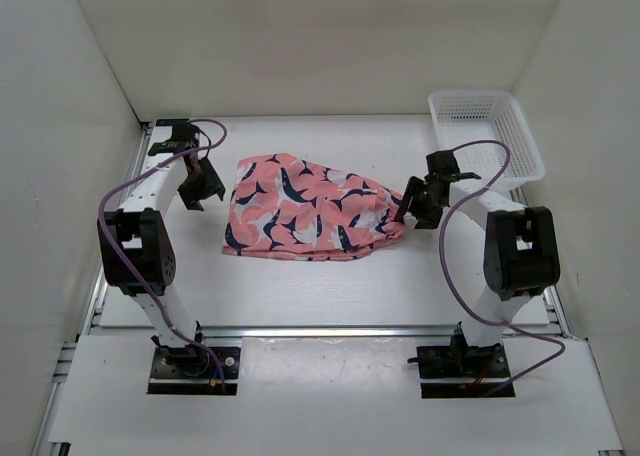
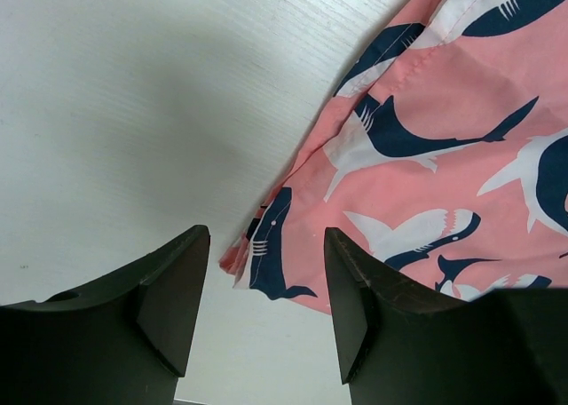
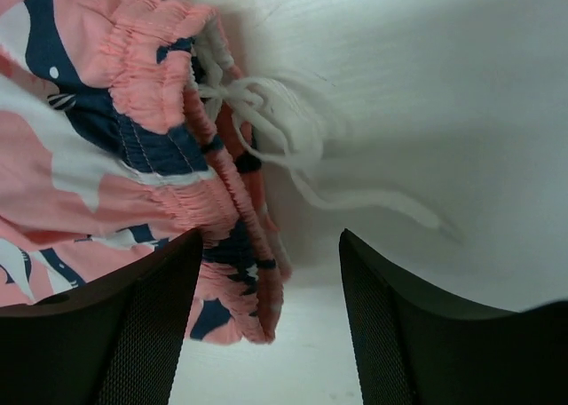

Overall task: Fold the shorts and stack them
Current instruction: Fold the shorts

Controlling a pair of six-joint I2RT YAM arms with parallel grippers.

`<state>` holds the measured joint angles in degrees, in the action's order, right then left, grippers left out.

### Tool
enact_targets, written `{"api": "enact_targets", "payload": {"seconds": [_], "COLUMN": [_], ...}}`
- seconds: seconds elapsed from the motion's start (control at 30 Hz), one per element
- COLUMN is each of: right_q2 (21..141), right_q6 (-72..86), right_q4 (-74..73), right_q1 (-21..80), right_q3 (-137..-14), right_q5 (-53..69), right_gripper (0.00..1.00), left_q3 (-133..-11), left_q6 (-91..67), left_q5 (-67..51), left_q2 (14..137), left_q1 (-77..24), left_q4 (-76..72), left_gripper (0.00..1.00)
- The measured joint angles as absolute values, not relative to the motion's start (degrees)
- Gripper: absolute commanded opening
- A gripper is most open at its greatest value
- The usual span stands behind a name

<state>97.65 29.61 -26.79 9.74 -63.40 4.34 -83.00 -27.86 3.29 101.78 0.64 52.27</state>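
In the left wrist view the shorts (image 2: 444, 156) run off the top and right edges — only one hem corner shows. The left gripper (image 2: 266, 245) is cut by the bottom edge, leaving just two dark fingertips. In the right wrist view the shorts leave the frame at the left, and the right gripper (image 3: 271, 245) is likewise cropped below. The drawstring (image 3: 266, 121), plain at that wrist, is too small to pick out from above — and whether the right gripper touches the waistband (image 3: 160, 41) there cannot be told.
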Motion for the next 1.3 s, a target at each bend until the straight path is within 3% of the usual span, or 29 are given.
{"api": "enact_targets", "payload": {"seconds": [0.47,0.57,0.6,0.7,0.87,1.3], "right_q2": [104.14,105.25,105.78,106.59,105.91,98.13], "right_q6": [28.34,28.45,28.86,29.91,30.83,25.61], "right_q4": [-17.63,-15.79,-15.2,-13.74,-14.41,-32.86], "right_q1": [10.46,11.94,12.45,13.32,13.85,14.22], "right_q3": [-62.08,-62.35,-62.5,-62.57,-62.59,-68.9], "right_q5": [13.1,13.54,13.69,13.67,11.35,-10.15], "right_gripper": [0.48,0.31,0.18,0.0,0.0,0.0], "left_q3": [-82.98,-82.94,-82.94,-82.94,-82.94,-82.96], "left_q6": [-27.4,-27.4,-27.38,-27.38,-27.24,-26.76], "left_q5": [3.14,3.01,2.98,2.98,2.98,2.66], "left_q2": [104.79,106.02,106.26,106.54,106.65,108.57], "left_q1": [0.64,0.64,0.64,0.64,0.64,0.4], "left_q4": [51.94,51.9,51.86,51.83,51.77,51.29], "left_gripper": [0.64,0.64,0.64,0.64,0.64,0.66]}}
